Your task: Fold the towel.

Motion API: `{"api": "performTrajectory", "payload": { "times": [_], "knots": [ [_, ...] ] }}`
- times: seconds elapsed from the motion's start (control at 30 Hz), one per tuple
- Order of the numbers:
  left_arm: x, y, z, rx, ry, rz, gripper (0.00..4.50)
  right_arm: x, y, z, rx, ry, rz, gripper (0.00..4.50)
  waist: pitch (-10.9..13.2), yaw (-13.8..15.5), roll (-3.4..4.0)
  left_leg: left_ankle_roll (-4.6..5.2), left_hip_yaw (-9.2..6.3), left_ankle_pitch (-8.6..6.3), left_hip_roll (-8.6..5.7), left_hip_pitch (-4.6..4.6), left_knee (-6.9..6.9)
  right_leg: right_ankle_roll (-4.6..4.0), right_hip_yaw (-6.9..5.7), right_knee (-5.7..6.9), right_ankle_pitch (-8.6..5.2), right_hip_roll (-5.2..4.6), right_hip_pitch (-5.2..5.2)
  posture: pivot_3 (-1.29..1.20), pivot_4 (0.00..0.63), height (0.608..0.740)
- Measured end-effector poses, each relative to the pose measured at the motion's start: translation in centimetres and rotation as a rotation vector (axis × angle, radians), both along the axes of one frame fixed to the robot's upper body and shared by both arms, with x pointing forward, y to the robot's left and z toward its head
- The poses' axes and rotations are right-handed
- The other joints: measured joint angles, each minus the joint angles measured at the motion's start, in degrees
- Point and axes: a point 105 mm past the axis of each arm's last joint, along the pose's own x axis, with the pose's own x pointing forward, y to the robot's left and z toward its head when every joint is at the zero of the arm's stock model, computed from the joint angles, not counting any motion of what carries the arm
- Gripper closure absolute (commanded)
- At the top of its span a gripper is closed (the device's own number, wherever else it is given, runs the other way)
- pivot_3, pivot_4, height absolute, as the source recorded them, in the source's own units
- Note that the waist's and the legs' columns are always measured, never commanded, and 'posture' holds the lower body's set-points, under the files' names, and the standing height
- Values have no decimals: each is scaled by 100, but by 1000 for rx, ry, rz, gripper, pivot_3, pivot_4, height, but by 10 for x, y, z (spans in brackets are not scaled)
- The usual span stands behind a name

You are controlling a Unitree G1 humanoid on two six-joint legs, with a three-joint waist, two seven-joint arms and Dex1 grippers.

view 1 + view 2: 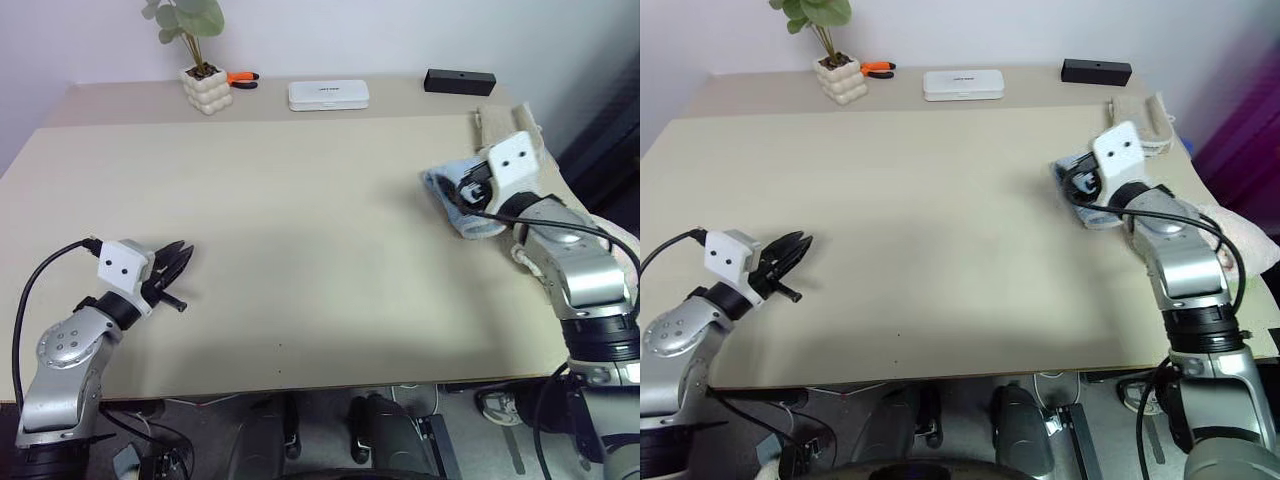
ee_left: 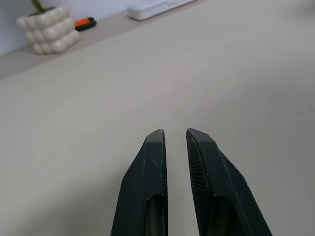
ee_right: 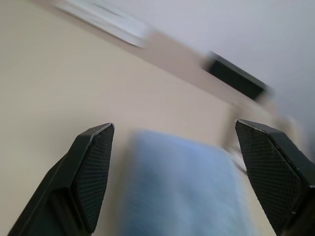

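Note:
The towel (image 1: 437, 190) is a small light blue bundle lying near the table's right edge. My right gripper (image 1: 465, 190) hovers just above it, pointing forward. In the right wrist view its jaws (image 3: 174, 125) stand wide open, and the blue towel (image 3: 182, 191) lies below the gap, touching neither finger. My left gripper (image 1: 183, 258) hangs over the bare tabletop at the near left. Its fingers (image 2: 155, 147) are drawn together with only a thin slit between them and hold nothing.
A beige towel (image 1: 515, 125) lies behind the blue one, and a fluffy pale towel (image 1: 1245, 235) hangs off the right edge. Along the back stand a potted plant (image 1: 206, 88), an orange-handled tool (image 1: 242, 78), a white box (image 1: 328, 95) and a black box (image 1: 459, 81).

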Motion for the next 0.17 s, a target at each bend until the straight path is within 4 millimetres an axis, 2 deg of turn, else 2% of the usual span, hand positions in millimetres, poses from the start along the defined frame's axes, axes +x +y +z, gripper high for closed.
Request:
{"api": "performTrajectory", "payload": {
  "times": [0.07,0.17],
  "knots": [
    [-5,1,0,2,-3,8,3834,-7,25,-7,18,44,168,537,3,0,-5,0,0,0,0,0,0,0,-1,0,0,0,1,0,150,740],
    [-13,4,4,8,-16,26,3834,-14,44,-16,18,96,311,537,4,8,-6,1,0,-1,0,1,3,0,-1,1,0,-2,3,0,150,740]
  ]
}}
